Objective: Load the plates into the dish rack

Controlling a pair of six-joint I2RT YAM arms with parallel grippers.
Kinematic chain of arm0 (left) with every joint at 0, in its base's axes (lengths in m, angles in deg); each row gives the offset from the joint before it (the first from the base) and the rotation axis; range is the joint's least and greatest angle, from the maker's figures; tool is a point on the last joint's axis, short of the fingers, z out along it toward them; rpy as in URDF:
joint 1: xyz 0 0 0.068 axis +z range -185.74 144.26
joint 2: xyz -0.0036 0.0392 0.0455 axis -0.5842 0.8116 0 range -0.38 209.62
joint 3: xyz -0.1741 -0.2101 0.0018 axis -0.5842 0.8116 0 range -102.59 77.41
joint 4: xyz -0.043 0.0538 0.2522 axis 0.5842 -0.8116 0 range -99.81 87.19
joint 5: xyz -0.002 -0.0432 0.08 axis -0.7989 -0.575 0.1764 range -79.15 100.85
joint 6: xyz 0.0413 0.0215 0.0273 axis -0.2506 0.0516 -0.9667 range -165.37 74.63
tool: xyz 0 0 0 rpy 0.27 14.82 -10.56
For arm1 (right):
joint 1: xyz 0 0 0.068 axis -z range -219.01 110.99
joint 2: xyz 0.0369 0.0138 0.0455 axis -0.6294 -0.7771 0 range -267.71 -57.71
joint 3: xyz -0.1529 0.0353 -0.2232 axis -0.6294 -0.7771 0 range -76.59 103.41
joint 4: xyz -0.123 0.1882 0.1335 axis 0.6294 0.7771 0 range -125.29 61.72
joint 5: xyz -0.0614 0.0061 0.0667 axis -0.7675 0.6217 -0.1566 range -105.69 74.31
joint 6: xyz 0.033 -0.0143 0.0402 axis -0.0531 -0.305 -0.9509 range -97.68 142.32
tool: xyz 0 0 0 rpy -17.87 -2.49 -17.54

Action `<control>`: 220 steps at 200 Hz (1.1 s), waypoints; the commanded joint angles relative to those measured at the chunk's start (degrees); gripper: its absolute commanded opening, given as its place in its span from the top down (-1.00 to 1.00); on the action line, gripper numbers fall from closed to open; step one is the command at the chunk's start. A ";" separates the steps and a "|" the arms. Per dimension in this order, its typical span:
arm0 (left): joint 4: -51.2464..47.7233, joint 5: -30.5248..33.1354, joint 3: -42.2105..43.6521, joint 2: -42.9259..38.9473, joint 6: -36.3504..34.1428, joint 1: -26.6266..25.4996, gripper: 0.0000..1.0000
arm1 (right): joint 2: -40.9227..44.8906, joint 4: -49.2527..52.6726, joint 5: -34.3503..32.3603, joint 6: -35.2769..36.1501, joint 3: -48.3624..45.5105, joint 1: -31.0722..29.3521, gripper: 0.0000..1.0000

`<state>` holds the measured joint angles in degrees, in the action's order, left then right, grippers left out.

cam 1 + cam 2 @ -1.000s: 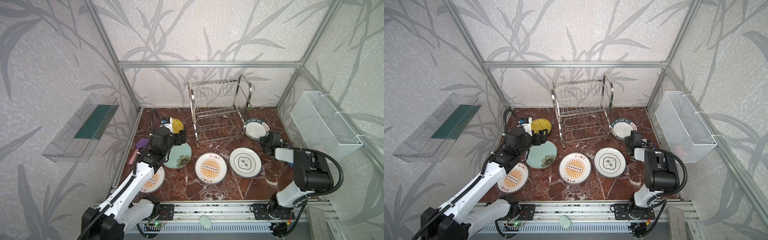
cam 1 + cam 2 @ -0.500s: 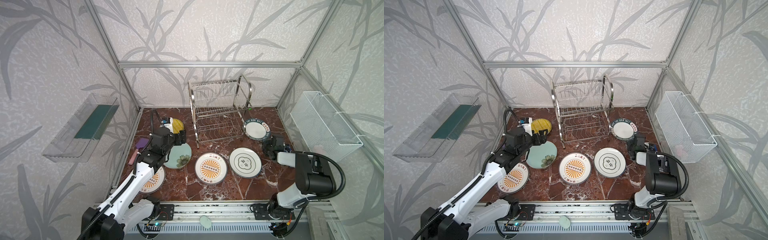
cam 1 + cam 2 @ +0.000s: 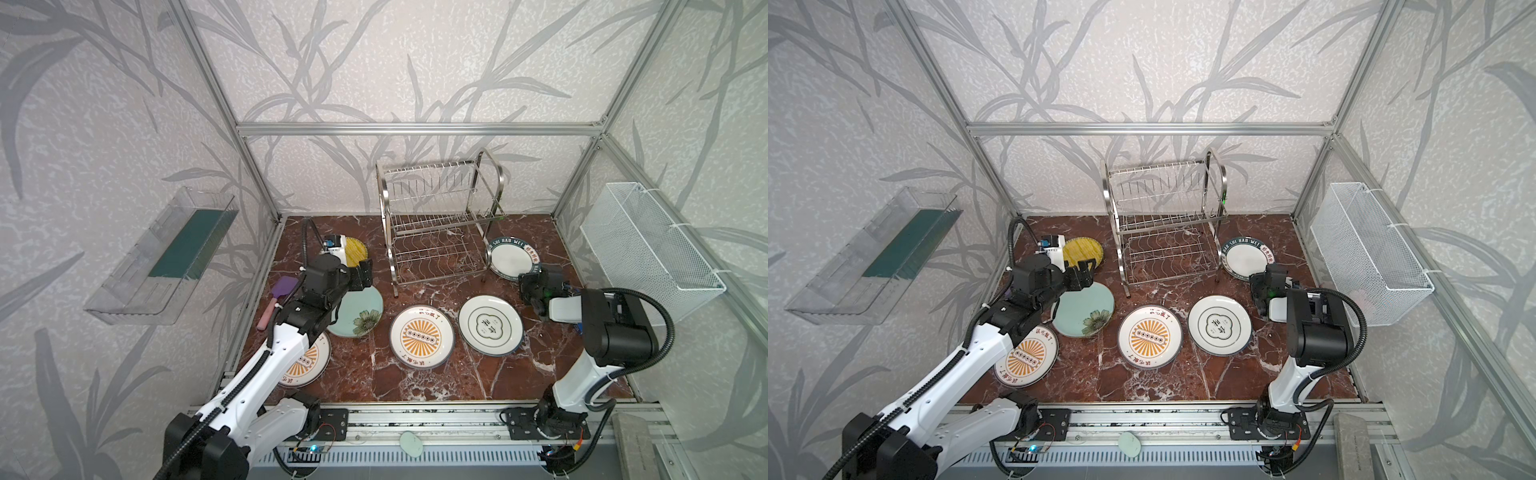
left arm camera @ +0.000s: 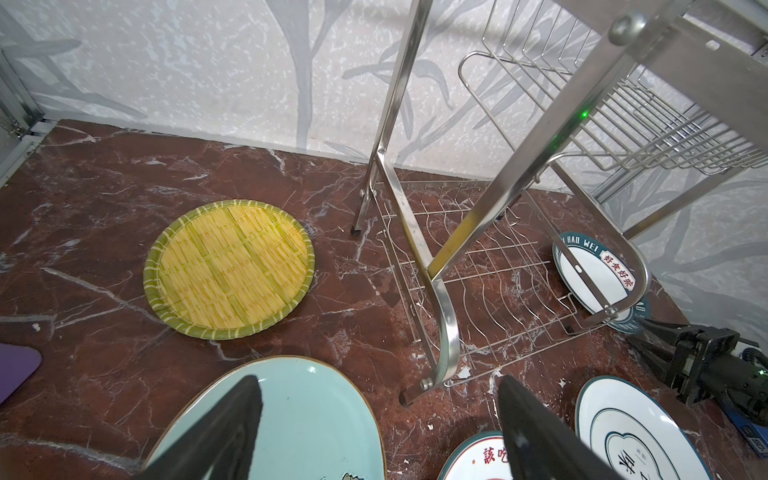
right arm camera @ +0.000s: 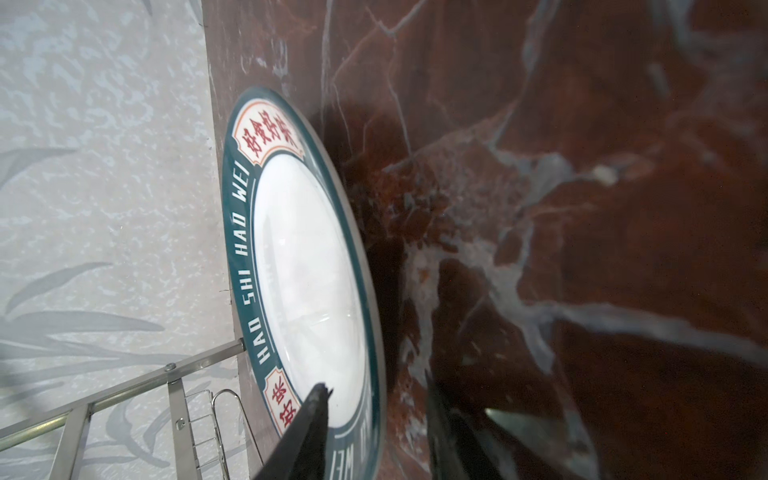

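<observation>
Progress is nil: all six plates lie on the red marbled tabletop [image 3: 415,382], and the dish rack [image 3: 436,232] stands empty on both tiers, so every plate is left to load.

Farthest left, a clear plastic tray [image 3: 166,257] hangs on the wall and a purple spatula [image 3: 282,286] lies on the table. Next comes a glossy white sunburst plate [image 3: 307,365], partly hidden under the left arm. The left gripper [image 3: 362,274] hovers with its jaws spread wide and nothing between them, above the far edge of the teal flowered plate [image 3: 361,311], a smooth glazed disc. Behind it sits the yellow plate [image 3: 355,251], patterned like woven bamboo with a green striped rim.

The rack is shiny steel wire with flat curved legs and slotted shelves. In front of it lie a second sunburst plate [image 3: 422,336] and a white quatrefoil plate [image 3: 490,326].

Right of the rack rests the green-rimmed lettered plate [image 3: 513,257]. The right gripper [image 3: 527,277] has its jaws parted astride the near rim, one finger over the face and one outside, not yet pinching. A white mesh basket [image 3: 648,249] hangs on the right wall.
</observation>
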<state>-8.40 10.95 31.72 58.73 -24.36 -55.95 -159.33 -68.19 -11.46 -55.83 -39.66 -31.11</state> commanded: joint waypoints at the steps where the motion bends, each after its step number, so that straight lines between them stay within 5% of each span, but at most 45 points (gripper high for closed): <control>1: 0.16 0.74 -1.02 0.27 -0.62 -0.27 -0.73 | -2.64 3.61 0.39 -0.30 1.10 0.23 0.20; 52: -0.56 0.25 -1.38 0.63 -0.89 -0.26 -0.73 | -5.41 5.72 0.51 -0.25 4.25 0.27 0.24; 165: -0.82 0.02 -1.33 0.59 -1.32 -0.24 -0.73 | -4.27 2.45 0.26 0.98 2.55 0.24 0.97; 220: -0.13 -0.43 -1.28 0.83 -1.25 -0.27 -0.73 | -0.10 1.57 -1.96 1.59 -0.03 0.27 1.00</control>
<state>-8.70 10.86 31.72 59.23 -25.23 -55.95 -162.00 -69.50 -10.98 -55.61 -37.36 -31.06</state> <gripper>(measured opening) 0.866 0.076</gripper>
